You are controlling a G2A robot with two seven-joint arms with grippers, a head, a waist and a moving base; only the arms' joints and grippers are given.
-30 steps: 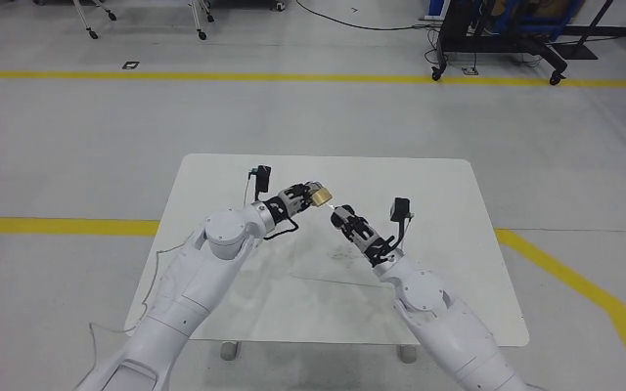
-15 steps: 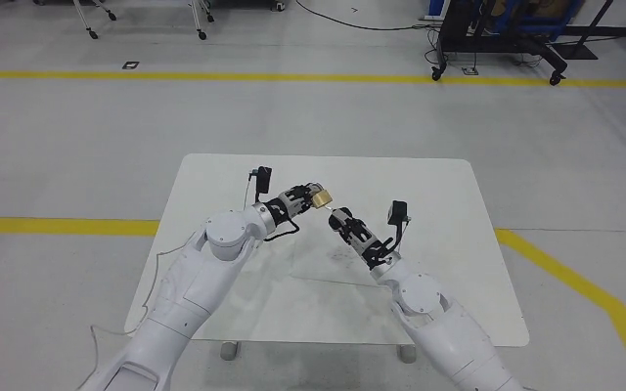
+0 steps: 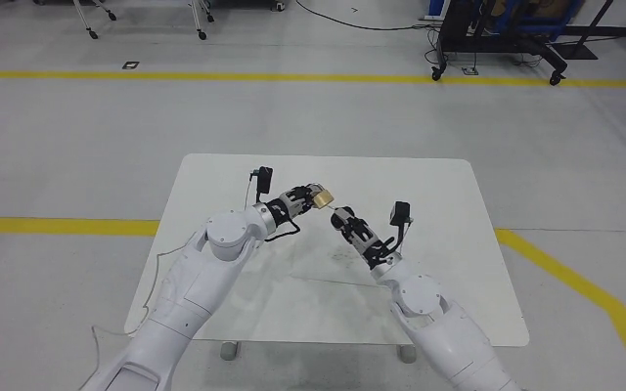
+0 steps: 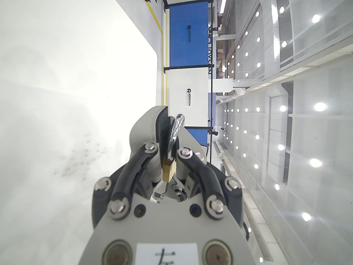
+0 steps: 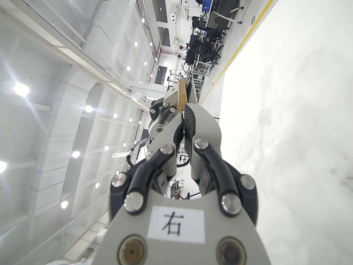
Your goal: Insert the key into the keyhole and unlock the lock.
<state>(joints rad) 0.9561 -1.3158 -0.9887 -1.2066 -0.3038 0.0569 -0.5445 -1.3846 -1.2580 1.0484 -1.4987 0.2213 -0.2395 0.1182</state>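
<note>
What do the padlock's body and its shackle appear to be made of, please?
The padlock body looks like brass: yellow-gold with a dull sheen. The shackle looks like polished steel, possibly chromed: silvery with bright reflections. Looks alone cannot confirm either.

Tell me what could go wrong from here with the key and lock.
1. The lock is held in the air by the left gripper, pinched at its shackle; a sideways push could twist it in the grip.
2. The right gripper sits right at the lock's brass body with the key pinched between its fingers, so a misaligned key may jam or slip.
</note>
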